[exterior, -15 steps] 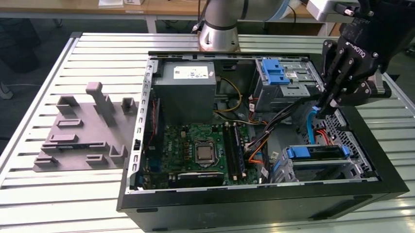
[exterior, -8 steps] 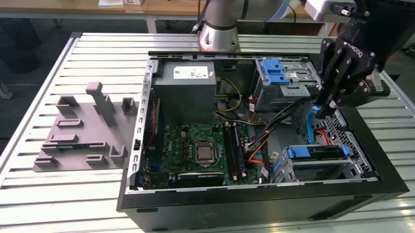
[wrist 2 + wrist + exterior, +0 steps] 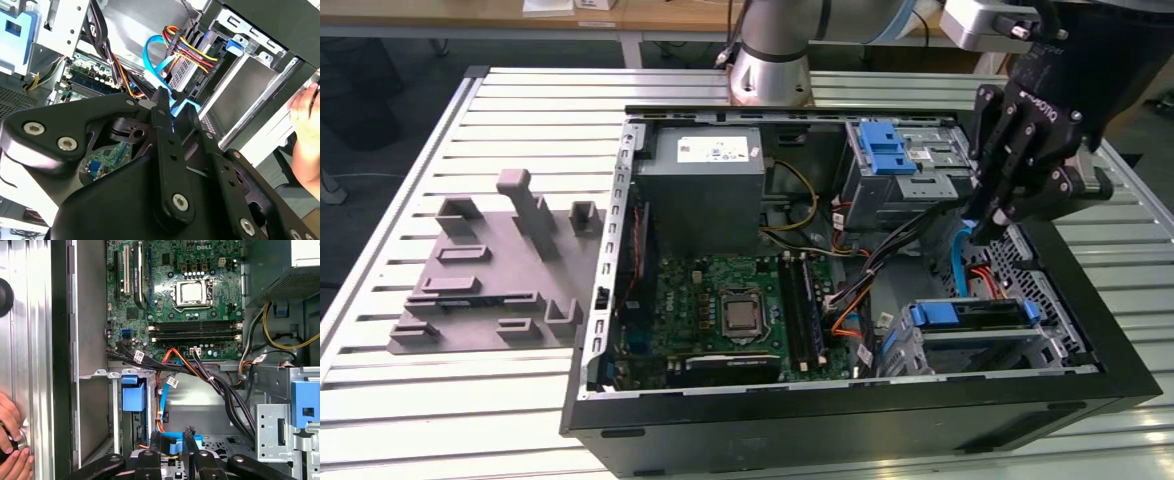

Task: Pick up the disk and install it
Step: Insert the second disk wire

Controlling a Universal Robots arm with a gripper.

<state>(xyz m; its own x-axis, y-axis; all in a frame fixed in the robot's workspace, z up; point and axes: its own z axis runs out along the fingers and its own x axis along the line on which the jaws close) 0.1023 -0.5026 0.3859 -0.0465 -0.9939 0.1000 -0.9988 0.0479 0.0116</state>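
Note:
The disk [image 3: 974,313], silver with a blue frame, sits slotted in the lower drive bay at the front corner of the open computer case [image 3: 854,420]. In the first wrist view its blue frame edge [image 3: 134,395] shows in the bay beside a blue cable. My gripper [image 3: 987,228] hangs inside the case above that bay, apart from the disk. In both wrist views the gripper [image 3: 174,102] [image 3: 172,437] stands open by a narrow gap, holding nothing, with the blue cable [image 3: 155,55] just beyond its tips.
The grey power supply [image 3: 707,190], the motherboard [image 3: 734,310] and a silver cage with a blue latch [image 3: 901,160] fill the case, with cable bundles [image 3: 210,380] across the middle. A grey fixture [image 3: 487,270] lies on the slatted table. A person's hand [image 3: 10,435] rests outside the case wall.

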